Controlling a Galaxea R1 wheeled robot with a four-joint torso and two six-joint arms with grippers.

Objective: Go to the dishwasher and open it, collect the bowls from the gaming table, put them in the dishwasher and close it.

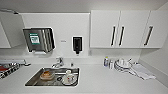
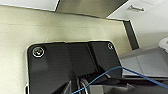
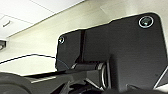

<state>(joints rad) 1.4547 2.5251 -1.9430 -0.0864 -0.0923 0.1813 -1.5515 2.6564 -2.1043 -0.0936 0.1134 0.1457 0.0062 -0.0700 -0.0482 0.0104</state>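
I face a white kitchen counter (image 1: 100, 80) with a steel sink (image 1: 32, 79) set into it. In the left wrist view, a stainless-steel front (image 2: 90, 7) rises from the beige floor (image 2: 37, 27); it looks like the dishwasher, and its handle is out of frame. White drawers with a bar handle (image 2: 135, 8) stand beside it. The gaming table and its bowls are out of view. The dark top of my base covers much of both wrist views, above the floor.
In the sink lie a brown dish (image 1: 46, 74) and a white cup on a plate (image 1: 68, 76), below a tap (image 1: 59, 61). A towel dispenser (image 1: 40, 40) and soap dispenser (image 1: 77, 45) hang on the wall. Bottles (image 1: 106, 61), stacked plates (image 1: 122, 64) and a cloth (image 1: 142, 71) sit under upper cabinets (image 1: 125, 28).
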